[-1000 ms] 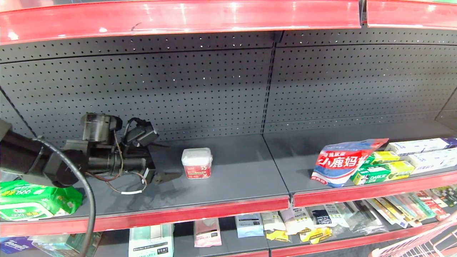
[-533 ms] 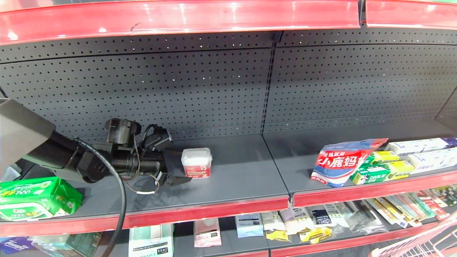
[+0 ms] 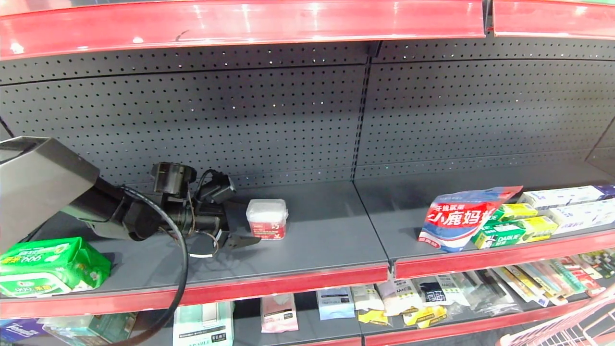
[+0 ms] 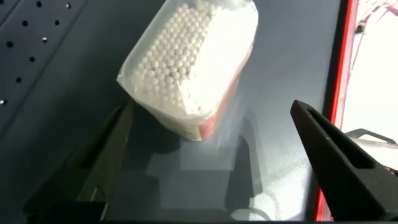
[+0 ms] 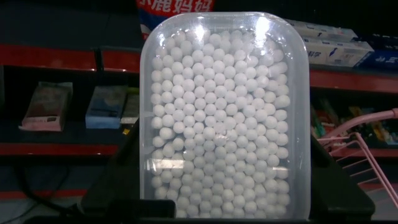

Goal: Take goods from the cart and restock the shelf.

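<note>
My left gripper (image 3: 247, 226) lies low over the shelf (image 3: 307, 250) with its jaws spread wide. The cotton swab box (image 3: 266, 219) stands just right of my fingertips. In my left wrist view the left gripper (image 4: 211, 124) has a dark finger on each side, and the end of the cotton swab box (image 4: 193, 68) sits just inside the gap, clear of both fingers and resting on the shelf board. My right gripper (image 5: 224, 155) is clamped on a second swab box (image 5: 224, 93), with a finger pressed against each long side, and the clear lid faces my wrist camera with white swab tips packed beneath it. Behind the box on the shelf rises the perforated back panel (image 3: 288, 120). At the left end of the shelf, near the front edge, lies a green wipes pack (image 3: 48, 266), well apart from the box. Far to the right, past the shelf joint, a red, white and blue pouch (image 3: 461, 216) leans against green toothpaste boxes (image 3: 514, 226), with white boxes (image 3: 567, 202) behind them. Small packets (image 3: 408, 298) fill the tier below. The pink cart (image 3: 571, 327) shows at the near right corner.
</note>
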Available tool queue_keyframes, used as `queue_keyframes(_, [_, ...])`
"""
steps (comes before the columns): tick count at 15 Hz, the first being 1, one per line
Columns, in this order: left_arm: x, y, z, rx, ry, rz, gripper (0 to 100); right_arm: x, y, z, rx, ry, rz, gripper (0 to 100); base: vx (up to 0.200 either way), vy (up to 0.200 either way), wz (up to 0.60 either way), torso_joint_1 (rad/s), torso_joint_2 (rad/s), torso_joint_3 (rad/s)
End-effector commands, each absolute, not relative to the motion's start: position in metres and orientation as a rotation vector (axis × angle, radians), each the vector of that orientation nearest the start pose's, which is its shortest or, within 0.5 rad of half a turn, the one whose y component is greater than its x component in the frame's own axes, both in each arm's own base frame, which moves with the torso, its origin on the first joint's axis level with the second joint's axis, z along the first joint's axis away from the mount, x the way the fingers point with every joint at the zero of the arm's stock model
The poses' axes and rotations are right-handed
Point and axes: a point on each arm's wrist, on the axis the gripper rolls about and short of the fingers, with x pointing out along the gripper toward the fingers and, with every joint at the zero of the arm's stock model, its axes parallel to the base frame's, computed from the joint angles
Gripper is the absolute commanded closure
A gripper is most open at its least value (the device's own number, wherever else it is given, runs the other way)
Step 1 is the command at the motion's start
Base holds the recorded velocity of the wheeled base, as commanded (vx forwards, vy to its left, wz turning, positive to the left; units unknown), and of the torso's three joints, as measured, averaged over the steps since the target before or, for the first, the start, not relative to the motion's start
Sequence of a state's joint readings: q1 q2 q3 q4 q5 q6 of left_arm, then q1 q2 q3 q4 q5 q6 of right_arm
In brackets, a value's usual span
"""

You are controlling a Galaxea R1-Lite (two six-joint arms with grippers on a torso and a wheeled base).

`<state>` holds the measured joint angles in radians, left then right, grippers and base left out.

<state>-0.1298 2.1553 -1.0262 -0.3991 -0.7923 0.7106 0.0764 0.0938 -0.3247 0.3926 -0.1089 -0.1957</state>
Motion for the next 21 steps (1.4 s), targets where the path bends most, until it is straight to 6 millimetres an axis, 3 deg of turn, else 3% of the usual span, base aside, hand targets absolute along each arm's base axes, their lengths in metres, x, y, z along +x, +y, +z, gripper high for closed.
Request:
queue_keyframes(1, [0.375, -0.057, 0.059, 0.373, 0.369, -1.069, 0, -0.044, -0.006, 0.124, -0.212, 0.171, -0.016, 100, 0.000, 0.000, 0.00, 0.000, 0.00, 0.000])
queue_keyframes(7, [0.380, -0.047, 0.049, 0.316, 0.356, -1.115, 0, -0.043, -0.006, 0.123, -0.220, 0.175, -0.014, 100, 0.000, 0.000, 0.00, 0.000, 0.00, 0.000])
queue_keyframes(10, [0.388, -0.047, 0.043, 0.283, 0.314, -1.175, 0, -0.043, -0.006, 0.122, -0.221, 0.180, -0.014, 100, 0.000, 0.000, 0.00, 0.000, 0.00, 0.000])
queue_keyframes(12, [0.400, -0.043, 0.029, 0.296, 0.293, -1.192, 0, -0.043, -0.006, 0.121, -0.235, 0.182, -0.012, 100, 0.000, 0.000, 0.00, 0.000, 0.00, 0.000])
queue_keyframes(17, [0.408, -0.046, 0.008, 0.308, 0.264, -1.202, 0, -0.043, -0.006, 0.121, -0.251, 0.184, -0.029, 100, 0.000, 0.000, 0.00, 0.000, 0.00, 0.000])
queue_keyframes(21, [0.411, -0.051, 0.003, 0.311, 0.243, -1.213, 0, -0.042, -0.006, 0.120, -0.259, 0.189, -0.030, 100, 0.000, 0.000, 0.00, 0.000, 0.00, 0.000])
